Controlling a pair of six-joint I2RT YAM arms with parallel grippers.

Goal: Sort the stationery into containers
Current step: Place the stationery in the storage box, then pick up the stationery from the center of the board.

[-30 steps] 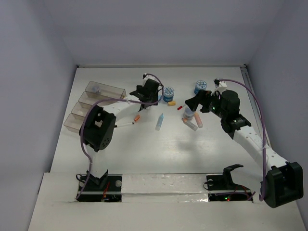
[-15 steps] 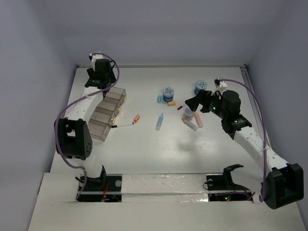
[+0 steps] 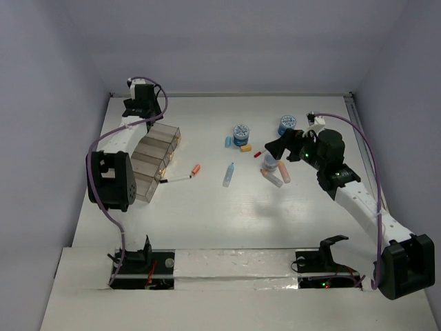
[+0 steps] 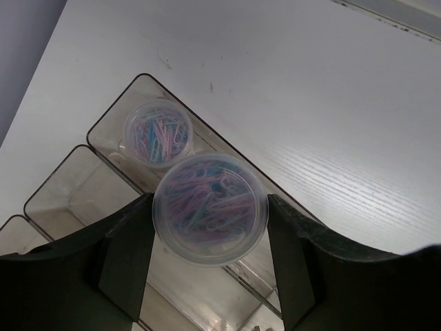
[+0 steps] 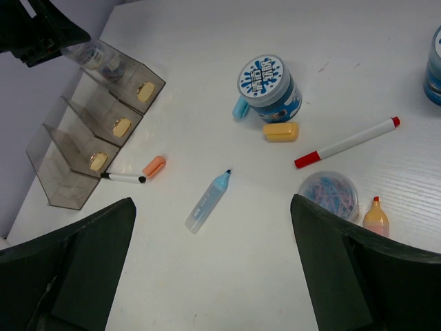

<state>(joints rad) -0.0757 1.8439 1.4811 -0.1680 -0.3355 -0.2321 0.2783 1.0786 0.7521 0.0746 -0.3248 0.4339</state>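
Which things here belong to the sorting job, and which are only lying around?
Job:
clear bins
clip tub in left gripper
binned clip tub
loose clip tub
blue marker
red-capped pen
blue-topped tub
orange marker

Not the job:
purple cable
white base rail

The table (image 4: 324, 96) is a matt white board with a faint wood-grain texture and a few dark scuffs. The bins (image 4: 103, 121) are smoky see-through plastic, smooth and slightly glossy, with small shiny gold-coloured tabs (image 5: 122, 127) at their ends. The round tub (image 4: 209, 217) is clear, faintly frosted plastic, with pastel paper clips showing through it. A second tub (image 4: 157, 131) of the same plastic lies in the far bin. The fingers (image 4: 124, 255) of the left gripper (image 4: 209, 200) look like matt black plastic. The blue-topped tub (image 5: 269, 86) has a glossy printed label. The red-capped pen (image 5: 348, 143) and light-blue marker (image 5: 209, 201) are smooth plastic.
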